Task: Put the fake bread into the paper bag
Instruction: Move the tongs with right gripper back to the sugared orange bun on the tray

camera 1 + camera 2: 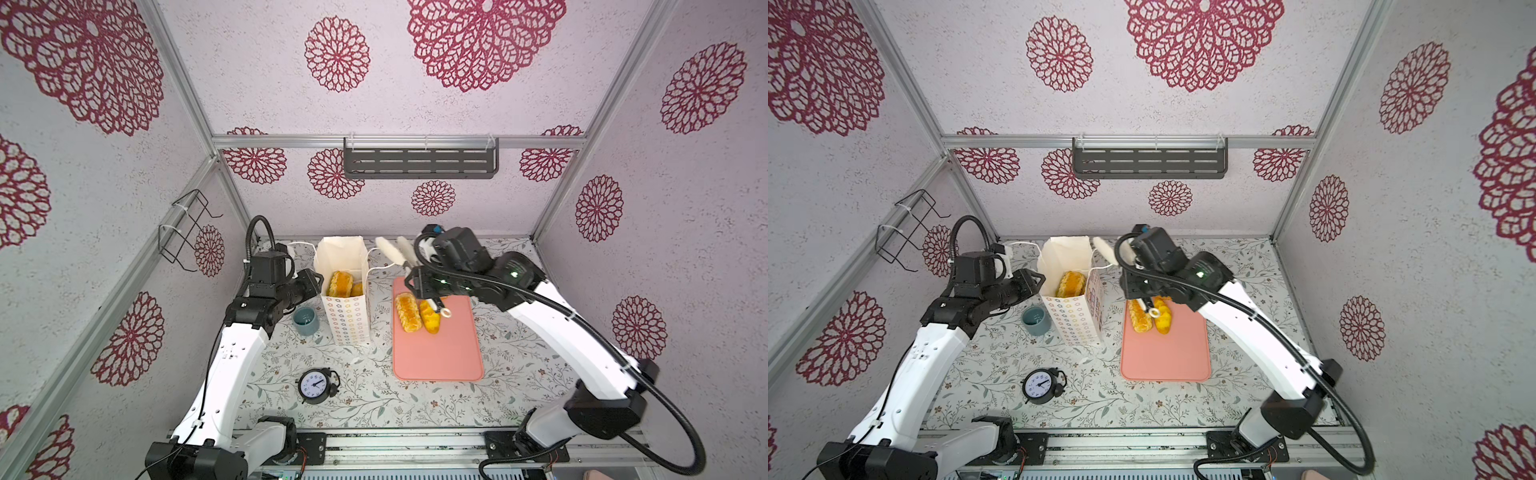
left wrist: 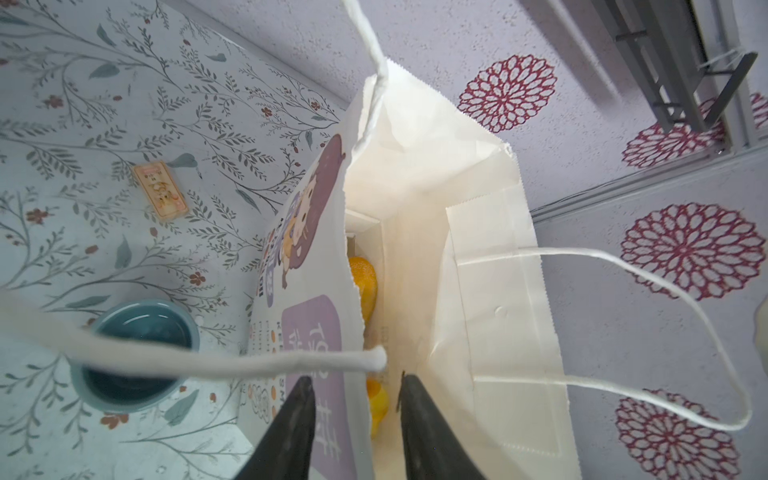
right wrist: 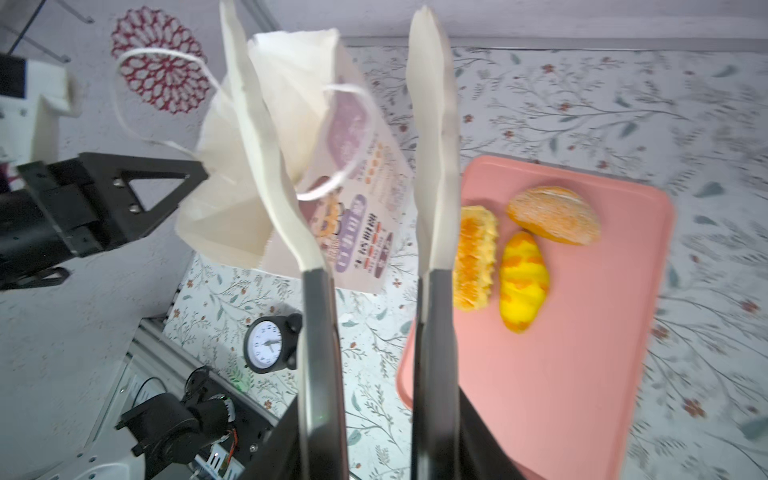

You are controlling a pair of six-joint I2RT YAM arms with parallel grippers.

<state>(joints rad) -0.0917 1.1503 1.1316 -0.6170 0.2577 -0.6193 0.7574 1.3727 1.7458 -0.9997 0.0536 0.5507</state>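
Both arms reach in over the bench (image 1: pixel 365 395), hands near the middle.
The left arm (image 1: pixel 232 353) rises from the near-left corner, and the left hand (image 2: pixel 355 378) lies level, pointing inward, its black fingers (image 2: pixel 291 428) parted. The right arm (image 1: pixel 573 332) slants in from the near-right; the right hand (image 1: pixel 422 286) clamps tongs (image 3: pixel 434 166), whose white blades stand apart.

On the paper bag (image 2: pixel 307 266), the printed face carries purple panels with white characters beside a cartoon figure; the lettering looks East Asian, but no word is legible. The alarm clock (image 1: pixel 314 385) on the surface has a white dial ringed with black numerals, too small to read. The print on the small tan card (image 2: pixel 160 190) is illegible.
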